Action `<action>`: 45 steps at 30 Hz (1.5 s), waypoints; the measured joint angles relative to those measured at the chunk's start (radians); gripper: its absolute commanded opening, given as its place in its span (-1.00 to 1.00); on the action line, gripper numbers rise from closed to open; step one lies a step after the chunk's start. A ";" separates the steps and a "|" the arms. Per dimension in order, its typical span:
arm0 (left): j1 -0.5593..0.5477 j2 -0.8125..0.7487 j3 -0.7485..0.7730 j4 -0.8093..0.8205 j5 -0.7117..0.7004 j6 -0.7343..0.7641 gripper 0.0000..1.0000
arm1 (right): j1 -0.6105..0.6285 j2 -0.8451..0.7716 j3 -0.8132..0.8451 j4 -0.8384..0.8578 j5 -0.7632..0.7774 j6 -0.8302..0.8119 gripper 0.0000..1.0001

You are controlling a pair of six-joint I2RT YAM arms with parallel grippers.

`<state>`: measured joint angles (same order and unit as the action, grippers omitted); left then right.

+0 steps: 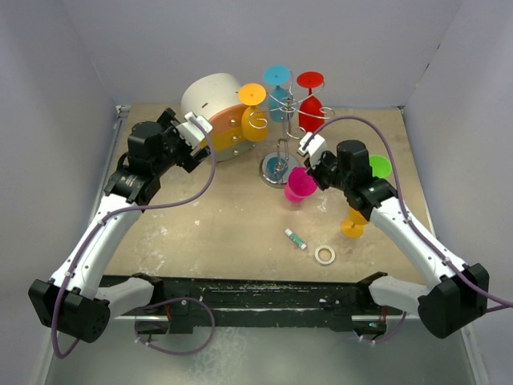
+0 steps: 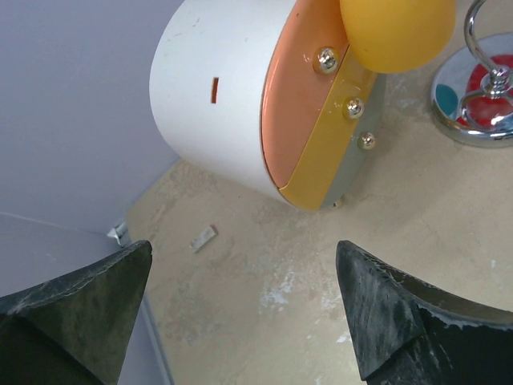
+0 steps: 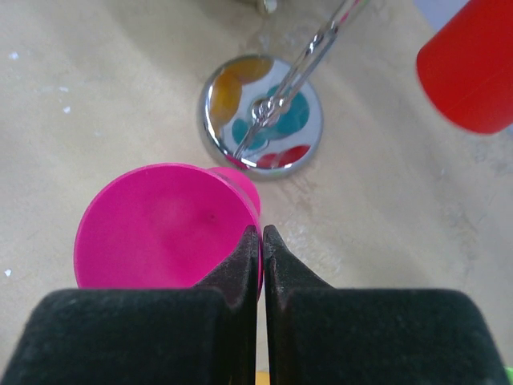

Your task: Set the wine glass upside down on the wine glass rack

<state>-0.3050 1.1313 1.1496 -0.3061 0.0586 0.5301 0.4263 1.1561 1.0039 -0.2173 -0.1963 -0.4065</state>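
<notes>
Three glasses, a yellow glass (image 1: 253,112), a teal glass (image 1: 279,90) and a red glass (image 1: 310,99), hung inverted on the wine glass rack (image 1: 280,149) in the top view. The pink wine glass (image 1: 300,183) was just beside the rack's base, not yet hung.

In the left wrist view, my left gripper (image 2: 240,301) stood wide open and empty, facing the round drawer box (image 2: 216,120). Its drawers were closed and its contents hidden.

In the right wrist view, my right gripper (image 3: 262,234) was clenched, apparently on the pink wine glass's rim. The glass was empty. Lifting, inverting and hanging remained.

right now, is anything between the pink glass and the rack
Nothing visible: the right claw pinches the pink wine glass beside the rack base. The yellow glass, teal glass and red glass crowd its top arms.
</notes>
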 measured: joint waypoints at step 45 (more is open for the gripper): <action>0.182 0.220 0.154 0.082 1.017 -1.155 0.15 | 0.215 0.167 0.721 -0.180 -0.265 0.180 -1.00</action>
<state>-0.1234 1.3510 1.3033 -0.2241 1.0752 -0.6247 0.6415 1.3231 1.7245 -0.3977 -0.4610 -0.2264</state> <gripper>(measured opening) 0.636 0.008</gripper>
